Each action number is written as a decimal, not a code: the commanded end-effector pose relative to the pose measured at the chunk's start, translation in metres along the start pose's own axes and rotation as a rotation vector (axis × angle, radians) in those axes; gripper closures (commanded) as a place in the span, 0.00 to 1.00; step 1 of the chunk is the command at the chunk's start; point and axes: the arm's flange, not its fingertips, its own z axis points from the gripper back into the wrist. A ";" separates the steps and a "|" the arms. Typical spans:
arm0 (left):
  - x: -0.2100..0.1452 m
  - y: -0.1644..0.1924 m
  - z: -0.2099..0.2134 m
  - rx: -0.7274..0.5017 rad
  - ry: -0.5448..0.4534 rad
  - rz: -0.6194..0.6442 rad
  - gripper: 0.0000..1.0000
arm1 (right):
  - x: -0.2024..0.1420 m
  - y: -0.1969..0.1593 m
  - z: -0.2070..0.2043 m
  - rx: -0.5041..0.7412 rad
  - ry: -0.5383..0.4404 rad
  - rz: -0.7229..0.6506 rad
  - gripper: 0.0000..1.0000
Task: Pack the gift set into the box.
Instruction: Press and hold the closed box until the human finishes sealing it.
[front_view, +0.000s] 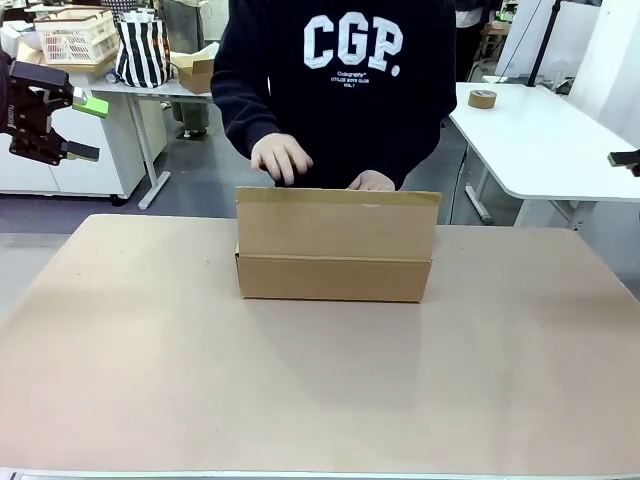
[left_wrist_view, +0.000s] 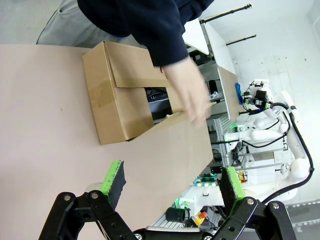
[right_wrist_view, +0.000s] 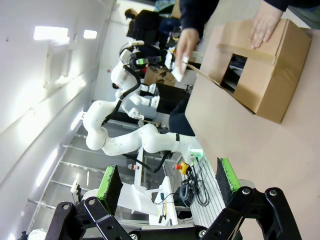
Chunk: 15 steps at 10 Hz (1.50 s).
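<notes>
The box (front_view: 335, 250), a plain brown carton, stands mid-table on the far side, with its near flap raised. A person behind it has one hand (front_view: 281, 158) on its top flaps and the other in the air just off the box. In the left wrist view the box (left_wrist_view: 117, 95) has one flap folded over and a hand (left_wrist_view: 192, 97) moving in the air by another; something dark (left_wrist_view: 156, 100) shows in the gap, and I cannot tell whether it is the gift set. My left gripper (front_view: 92, 128) hangs open, high at the far left, away from the box; its own view shows it (left_wrist_view: 172, 182) empty. My right gripper (right_wrist_view: 169, 179) is open and empty, far from the box (right_wrist_view: 260, 65).
The brown table top (front_view: 320, 380) stretches wide in front of the box. Behind it at the right stands a white table (front_view: 550, 140) with a tape roll (front_view: 482, 98). At the back left are a basket (front_view: 75, 35) and a striped bag (front_view: 142, 48).
</notes>
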 end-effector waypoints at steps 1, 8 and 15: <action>0.000 -0.004 0.002 0.007 0.008 0.013 0.00 | -0.003 0.001 -0.003 0.000 0.004 -0.004 0.00; 0.000 -0.004 0.002 0.007 0.008 0.013 0.00 | -0.003 0.001 -0.003 0.000 0.004 -0.004 0.00; 0.000 -0.004 0.002 0.007 0.008 0.013 0.00 | -0.003 0.001 -0.003 0.000 0.004 -0.004 0.00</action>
